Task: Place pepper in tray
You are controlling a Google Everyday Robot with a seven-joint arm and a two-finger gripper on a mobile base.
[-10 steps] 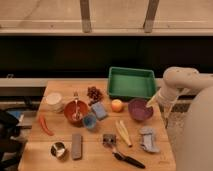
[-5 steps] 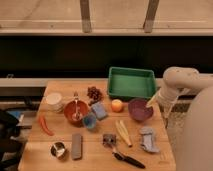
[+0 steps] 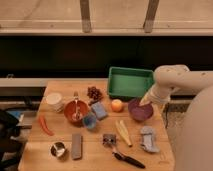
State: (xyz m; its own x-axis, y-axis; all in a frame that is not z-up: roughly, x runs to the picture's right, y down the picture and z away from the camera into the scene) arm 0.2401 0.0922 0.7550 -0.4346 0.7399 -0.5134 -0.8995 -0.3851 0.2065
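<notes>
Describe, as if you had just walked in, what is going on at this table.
The robot's gripper hangs open and holds nothing at the right side of the wooden table, by the rim of the round purple bowl. The slim red-orange chili pepper lies untouched near the table's left edge, not yet in the green rectangular plastic tray at the back.

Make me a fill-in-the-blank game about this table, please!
1. The tray is coloured ___.
2. The pepper lies on the ___, outside the tray.
3. The gripper hovers at the edge of the ___ bowl.

Missing words: green; table; purple.
</notes>
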